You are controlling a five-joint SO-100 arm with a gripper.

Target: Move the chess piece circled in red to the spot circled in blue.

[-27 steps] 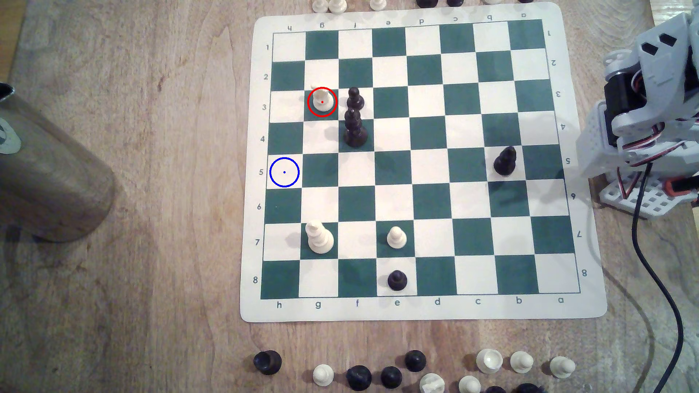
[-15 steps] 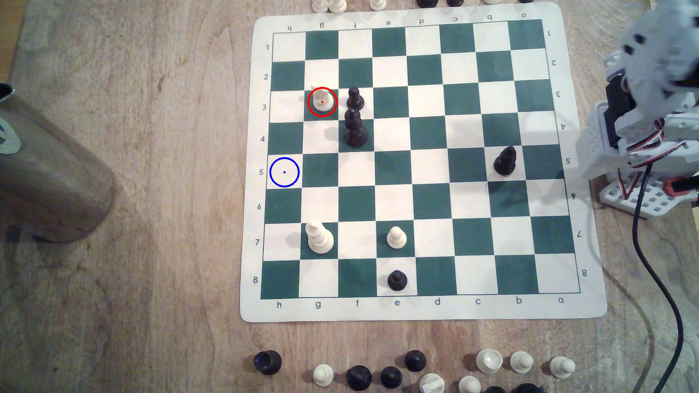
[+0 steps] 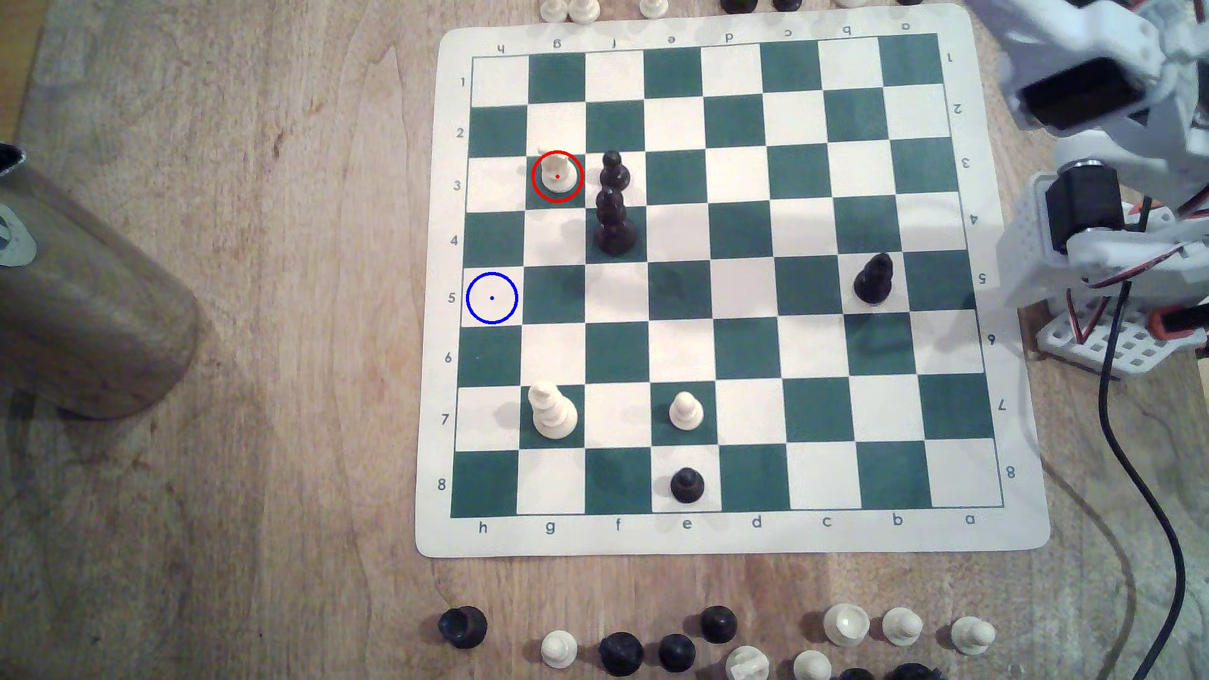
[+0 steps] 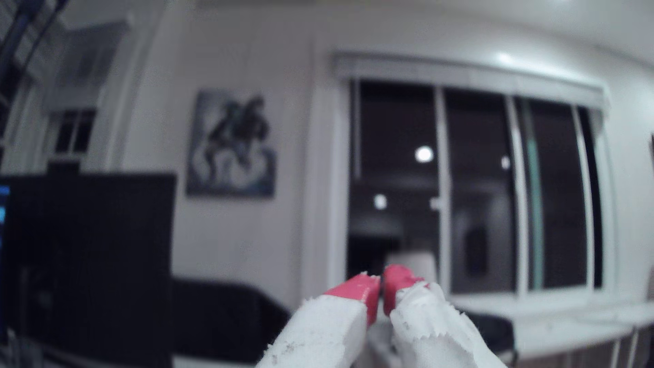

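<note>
Cream-white plastic, round base, lopsided top: the chess piece point(image 3: 557, 174) stands upright inside the red ring on a green square in row 3, one column in from the chessboard point(image 3: 733, 537) edge at the exterior view's left. A black pawn point(image 3: 613, 170) stands on the next square toward the exterior view's right of it, with a taller black piece point(image 3: 613, 222) just below that in the picture — close neighbours for any approach. The spot point(image 3: 492, 298), a cream square ringed in blue, lies on the chessboard's outer column, two rows below the chess piece in the picture and one column further out; it is vacant. What has changed over the last second is confined to the arm point(image 3: 1112, 85): it was folded low beside the chessboard's edge at the exterior view's right and has since swung up and toward the picture's upper corner, its links now reaching over the margin near rows 1 and 2. Nothing on the chessboard has shifted. In the wrist view the gripper point(image 4: 381, 288) points out at a room wall and dark window, not down at the desk; its red-tipped fingers point(image 4: 357, 288) are pressed nearly together, with only a thin dark slit between them, and hold nothing. Judgement: the reach has only begun — the whole width of the chessboard is yet to be crossed, and the fingers must spread before descent.
</note>
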